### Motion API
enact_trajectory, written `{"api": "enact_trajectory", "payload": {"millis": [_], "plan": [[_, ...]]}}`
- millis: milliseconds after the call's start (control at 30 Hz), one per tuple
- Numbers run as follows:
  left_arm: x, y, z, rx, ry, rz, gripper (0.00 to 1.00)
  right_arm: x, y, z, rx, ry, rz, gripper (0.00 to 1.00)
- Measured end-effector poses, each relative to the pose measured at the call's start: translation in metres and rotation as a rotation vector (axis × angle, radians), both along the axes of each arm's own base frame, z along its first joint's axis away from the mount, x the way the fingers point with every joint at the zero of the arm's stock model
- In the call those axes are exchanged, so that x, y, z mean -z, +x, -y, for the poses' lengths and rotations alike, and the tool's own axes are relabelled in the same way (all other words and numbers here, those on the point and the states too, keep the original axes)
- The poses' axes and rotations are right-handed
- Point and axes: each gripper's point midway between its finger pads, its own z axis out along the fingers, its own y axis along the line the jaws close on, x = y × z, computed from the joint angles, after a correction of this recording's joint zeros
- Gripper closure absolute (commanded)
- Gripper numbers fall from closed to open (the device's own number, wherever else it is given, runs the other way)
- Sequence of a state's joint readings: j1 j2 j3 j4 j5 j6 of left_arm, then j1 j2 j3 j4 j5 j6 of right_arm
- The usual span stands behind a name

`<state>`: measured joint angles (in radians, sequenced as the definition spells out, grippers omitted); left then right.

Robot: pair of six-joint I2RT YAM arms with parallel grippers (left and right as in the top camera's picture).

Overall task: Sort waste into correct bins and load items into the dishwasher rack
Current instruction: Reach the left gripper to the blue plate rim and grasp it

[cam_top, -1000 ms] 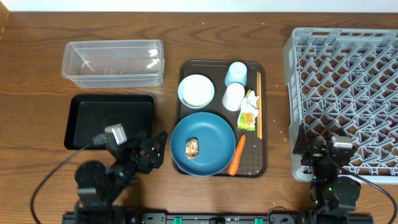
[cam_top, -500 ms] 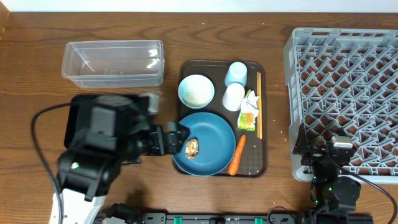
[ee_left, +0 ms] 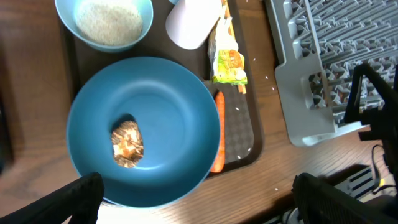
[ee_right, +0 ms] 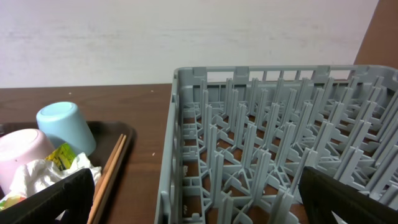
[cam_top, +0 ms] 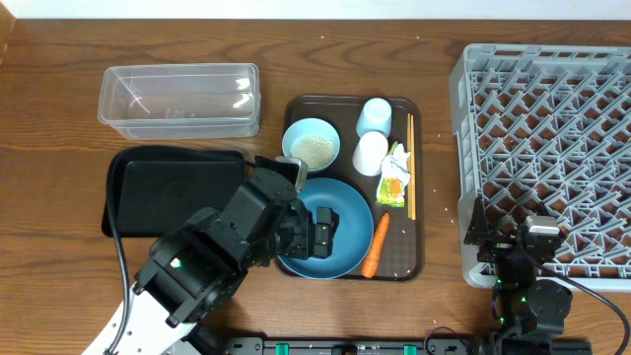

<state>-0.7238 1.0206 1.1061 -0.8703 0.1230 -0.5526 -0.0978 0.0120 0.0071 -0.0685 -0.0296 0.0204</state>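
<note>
My left gripper [cam_top: 317,235] [ee_left: 202,208] is open and empty above the large blue plate [cam_top: 345,232] [ee_left: 161,112]. It hides the brown food lump from overhead, but the lump [ee_left: 127,144] shows on the plate in the left wrist view. The orange carrot [cam_top: 376,245] [ee_left: 217,130] lies by the plate's right rim. The pale-blue bowl [cam_top: 312,146] [ee_left: 104,18] holds rice. The pale-blue cup [cam_top: 376,115] [ee_right: 65,127], the whitish-pink cup [cam_top: 371,154] [ee_right: 22,149], the green-yellow wrapper [cam_top: 394,182] [ee_left: 227,59] and the chopsticks [cam_top: 411,168] [ee_right: 111,171] are on the tray. My right gripper [cam_top: 527,245] [ee_right: 202,199] is open at the grey rack's [cam_top: 552,138] [ee_right: 261,124] front left corner.
The clear tub [cam_top: 179,99] stands at the back left, with the black tray [cam_top: 158,187] in front of it. The dark-brown serving tray [cam_top: 404,264] holds the dishes. A white tissue [ee_right: 25,177] lies by the wrapper. Loose rice grains are scattered near the rack.
My left arm has swung from the front left, across the black tray, to above the blue plate, and now covers the lump from overhead. The right arm has not moved.
</note>
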Motion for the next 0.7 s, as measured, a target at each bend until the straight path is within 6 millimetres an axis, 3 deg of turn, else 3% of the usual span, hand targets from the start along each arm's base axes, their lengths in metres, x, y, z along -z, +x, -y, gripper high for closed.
{"api": "enact_trajectory", "payload": {"millis": [200,467,700], "plan": [[0.013,0.005,0.008,-0.042,-0.005,-0.071,0.02,0.0,0.0,0.0,0.0,0.0,0.0,0.01],[0.063,0.005,0.037,0.008,0.1,-0.205,0.02,0.0,0.0,0.0,0.0,0.0,0.0,0.01],[0.09,0.005,0.066,0.056,0.128,-0.236,0.02,0.0,0.0,0.0,0.0,0.0,0.0,0.01]]}}
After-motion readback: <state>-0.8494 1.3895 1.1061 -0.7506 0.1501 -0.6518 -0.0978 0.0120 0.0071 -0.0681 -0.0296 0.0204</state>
